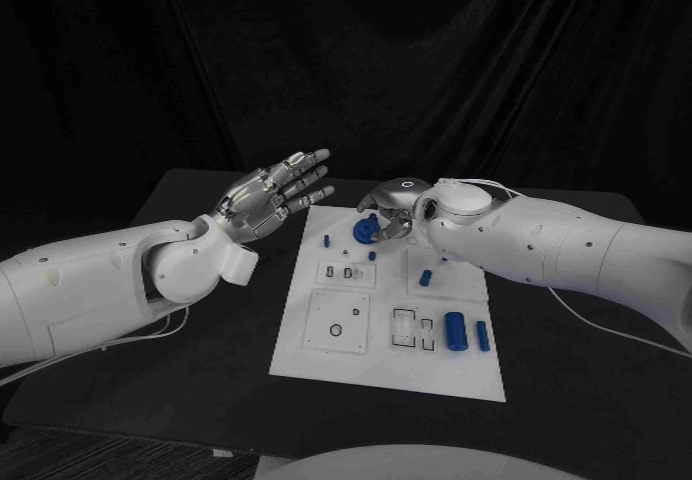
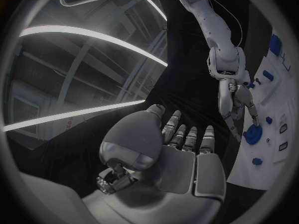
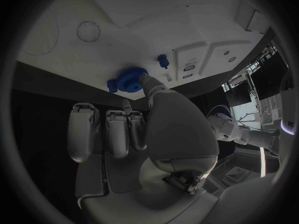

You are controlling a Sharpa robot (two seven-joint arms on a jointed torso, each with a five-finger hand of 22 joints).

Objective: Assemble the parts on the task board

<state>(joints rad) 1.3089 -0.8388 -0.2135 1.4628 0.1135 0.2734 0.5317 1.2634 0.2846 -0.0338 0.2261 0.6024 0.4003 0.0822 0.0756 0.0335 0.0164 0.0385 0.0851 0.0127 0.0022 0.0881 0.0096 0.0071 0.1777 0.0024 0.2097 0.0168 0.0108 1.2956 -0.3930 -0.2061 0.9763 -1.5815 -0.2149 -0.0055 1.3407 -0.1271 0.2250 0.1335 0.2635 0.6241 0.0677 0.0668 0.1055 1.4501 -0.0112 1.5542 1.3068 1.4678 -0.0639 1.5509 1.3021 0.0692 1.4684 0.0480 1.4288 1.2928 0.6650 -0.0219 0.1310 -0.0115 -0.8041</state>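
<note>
Near edge of the task board (image 1: 389, 375): the white plate is lying flat on the black desk (image 1: 188, 400), reaching from the near middle toward the far side.
Near-right parts: a blue cylinder (image 1: 456, 330) is lying on the board's right half, with a thinner blue rod (image 1: 482, 336) lying just beside it on its right.
Near-left recesses: a round outline and rectangular cut-outs are showing in the board left of the cylinder.
Middle parts: a small blue piece (image 1: 427, 278) is sitting on the right half farther up, and small blue pegs (image 1: 372, 256) are standing near the board's centre line.
Far-left part: a short blue peg (image 1: 327, 241) is standing near the board's far-left corner.
Blue gear (image 1: 365, 231): this toothed part is sitting at the far end of the board, between the far-left peg and the right arm.
Right hand (image 1: 392, 208): it is reaching over the far end of the board, fingertips (image 3: 144, 79) closing on the gear's rim but not yet grasping it; the right wrist view is showing the gear (image 3: 129, 79) against the white board (image 3: 156, 15).
Left hand (image 1: 271, 193): it is hovering above the desk, left of the board's far end, released, fingers stretched out and apart, holding nothing.
</note>
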